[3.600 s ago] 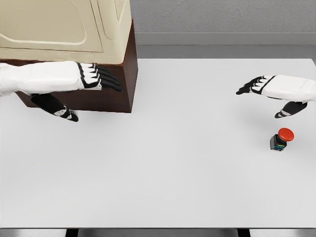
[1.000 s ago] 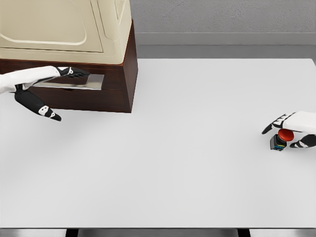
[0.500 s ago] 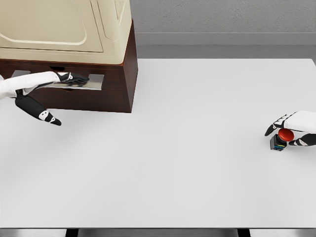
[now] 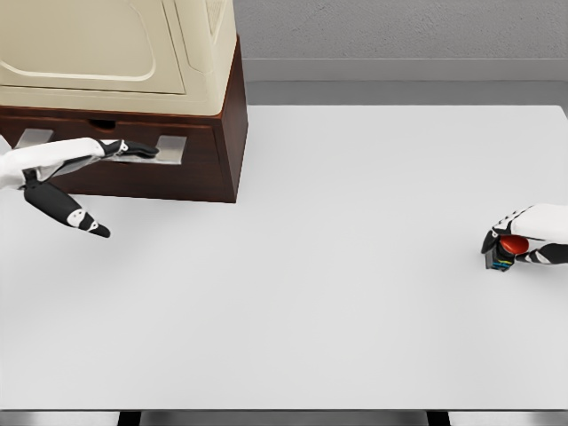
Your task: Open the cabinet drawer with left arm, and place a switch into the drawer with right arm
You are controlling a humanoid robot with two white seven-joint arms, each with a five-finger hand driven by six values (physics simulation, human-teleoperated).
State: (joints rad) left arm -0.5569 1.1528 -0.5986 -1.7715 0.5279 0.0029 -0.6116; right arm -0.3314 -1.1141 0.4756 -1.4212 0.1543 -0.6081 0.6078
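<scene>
A: Where is the switch?
B: Far right of the table, right hand curled around it.
A: Left hand?
B: Fingers hooked on the drawer handle, thumb loose.

I'm looking at a white table carrying 2 things. A brown cabinet w/ cream top is sitting at the far-left corner, just behind my left hand. A red-button switch is sitting near the right edge, under my right hand.
</scene>
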